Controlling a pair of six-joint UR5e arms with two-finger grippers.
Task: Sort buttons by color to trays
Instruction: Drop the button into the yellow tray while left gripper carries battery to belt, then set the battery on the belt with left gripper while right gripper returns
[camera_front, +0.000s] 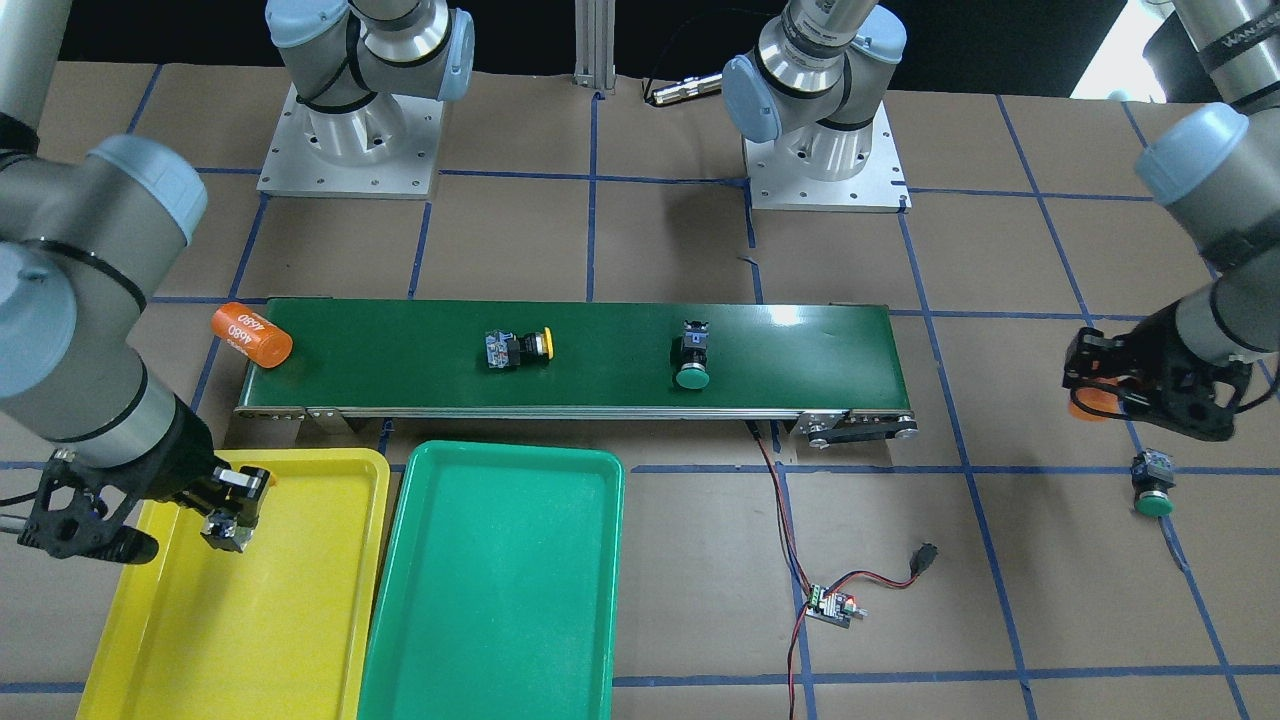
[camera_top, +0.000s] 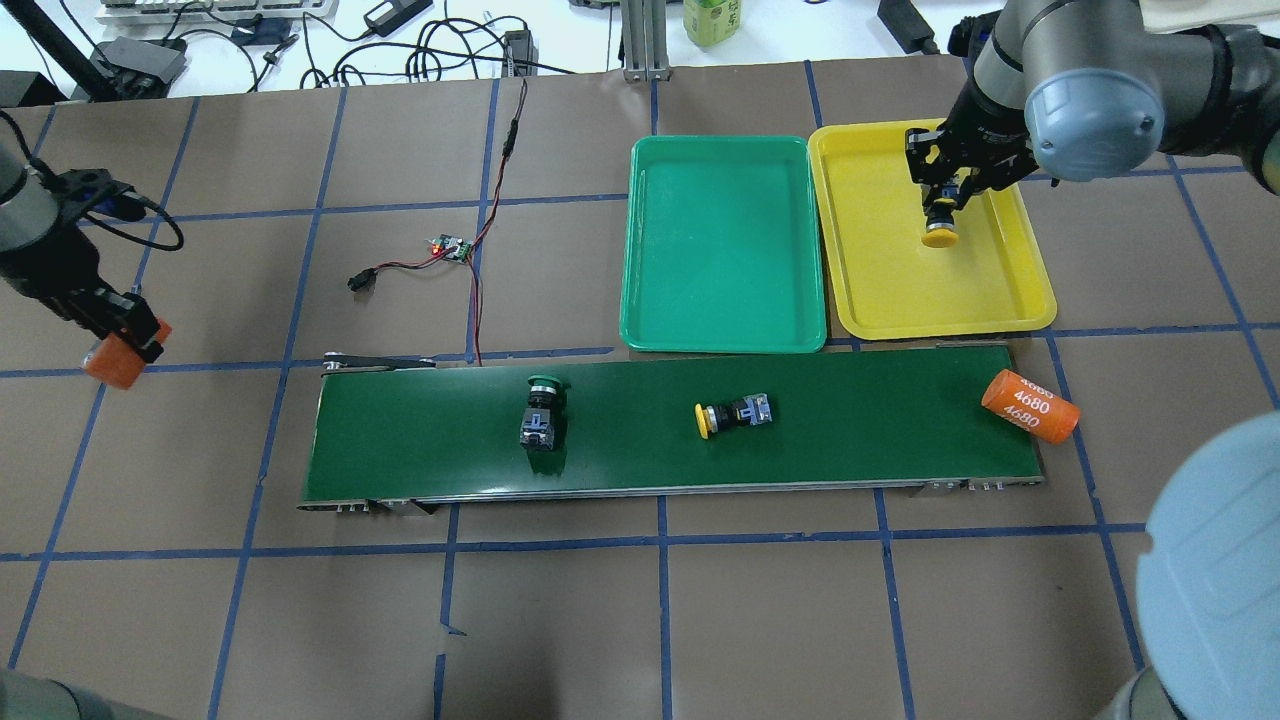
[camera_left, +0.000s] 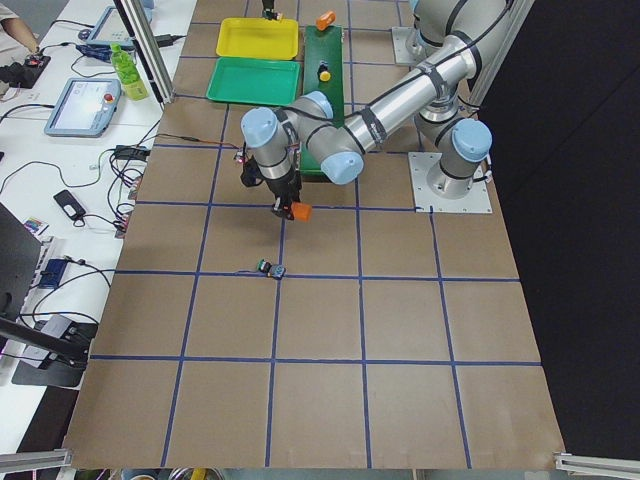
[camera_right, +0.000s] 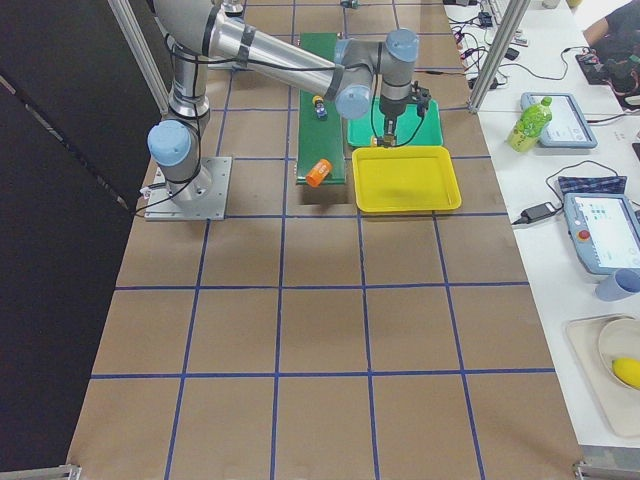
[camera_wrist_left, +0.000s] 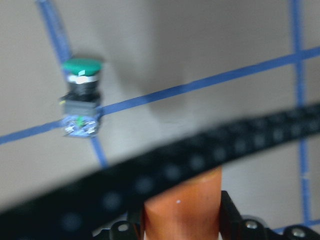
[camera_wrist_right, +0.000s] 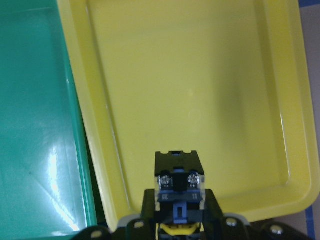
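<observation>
The right gripper (camera_top: 941, 205) is clamping the held yellow button (camera_top: 940, 236) by its block body, with the jaws drawn in narrowly against it. It is hanging the part over the floor of the yellow tray (camera_top: 1000, 295), inside the rim and away from the wall that adjoins the green tray (camera_top: 720, 265). The step in hand is judged to be the release of this part into the matching tray. To do it well, the wrist should be coming down until the body is just above the tray floor before the jaws part, because the round cap is likely to roll the part if it falls from height. The release point should be kept off the wall beside the green tray so that a bounce does not carry the part across. The left gripper (camera_top: 122, 345) is working well apart from the trays, near the other end of the table, and is gripping the held orange cylinder (camera_top: 112, 363), which is not part of the sort. The table green button (camera_front: 1152, 487) is lying on the table near it. On the conveyor belt (camera_top: 850, 450), the belt yellow button (camera_top: 733, 413) and the belt green button (camera_top: 540, 408) are lying on their sides, apart from each other. The loose orange cylinder (camera_top: 1030, 405) is resting at the belt end nearest the yellow tray. No button is resting in either tray, and both floors are showing bare.
</observation>
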